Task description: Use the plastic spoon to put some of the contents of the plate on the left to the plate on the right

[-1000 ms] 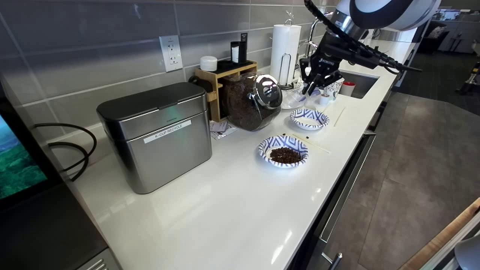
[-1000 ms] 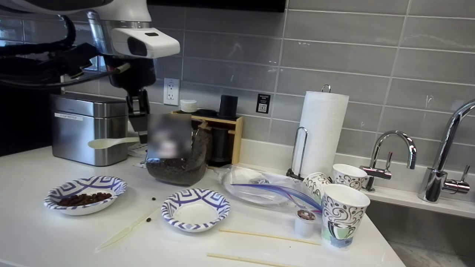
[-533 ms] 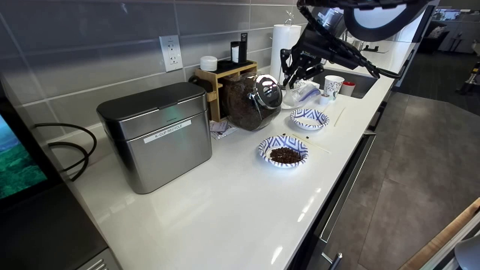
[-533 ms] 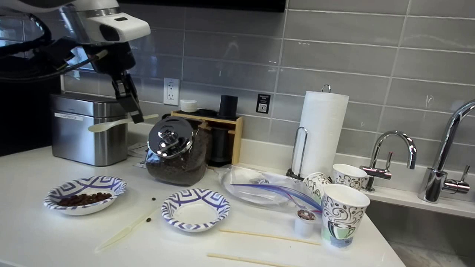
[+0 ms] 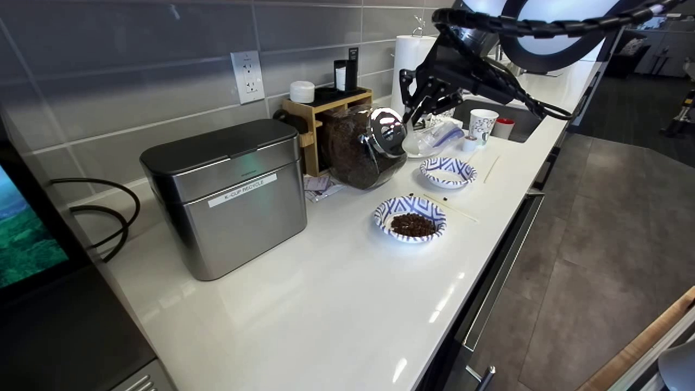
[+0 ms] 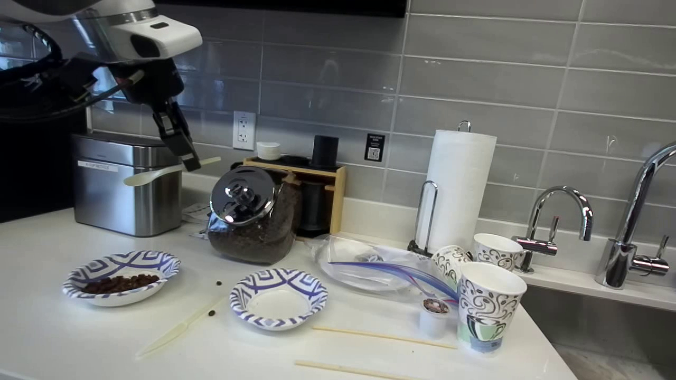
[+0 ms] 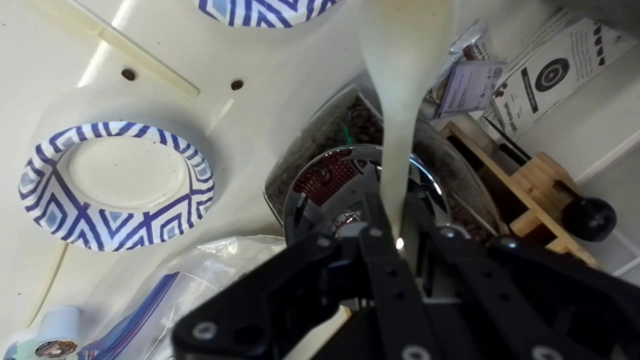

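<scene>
Nearer the jar (image 6: pixel 264 237) now: spoon (image 7: pixel 399 115)

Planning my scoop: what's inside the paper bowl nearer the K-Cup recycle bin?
Dark coffee beans lie in the paper bowl, bare white interior showing beside them; the bottom beneath them is covered.

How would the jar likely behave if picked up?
The jar would probably feel heavy, with dark beans showing through it. Its shiny, smooth lid may be slippery. Being clear, it could be fragile glass, though I can't confirm that.
</scene>
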You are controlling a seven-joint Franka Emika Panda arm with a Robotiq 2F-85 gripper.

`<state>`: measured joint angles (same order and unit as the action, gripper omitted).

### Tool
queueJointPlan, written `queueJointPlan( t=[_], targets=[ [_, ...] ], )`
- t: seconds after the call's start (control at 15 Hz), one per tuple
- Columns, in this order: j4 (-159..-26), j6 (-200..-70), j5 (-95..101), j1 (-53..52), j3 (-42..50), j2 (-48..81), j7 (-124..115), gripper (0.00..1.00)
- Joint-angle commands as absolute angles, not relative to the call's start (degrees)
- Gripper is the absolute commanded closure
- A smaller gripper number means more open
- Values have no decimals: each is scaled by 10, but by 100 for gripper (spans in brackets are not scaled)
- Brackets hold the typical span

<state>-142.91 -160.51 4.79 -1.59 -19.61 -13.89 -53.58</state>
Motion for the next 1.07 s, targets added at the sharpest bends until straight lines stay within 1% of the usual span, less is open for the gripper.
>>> queueJointPlan(
  t=[0.0, 0.27, 0.53, 1.0],
  targets=[
    [-1438, -1631, 77, -7, -212, -138, -551, 97],
    [-1467, -1697, 127, 15, -239, -148, -577, 97],
    [-1500, -1754, 246, 111, -309, -165, -656, 97],
    [-1499, -1755, 342, 244, -443, -174, -750, 97]
  ],
)
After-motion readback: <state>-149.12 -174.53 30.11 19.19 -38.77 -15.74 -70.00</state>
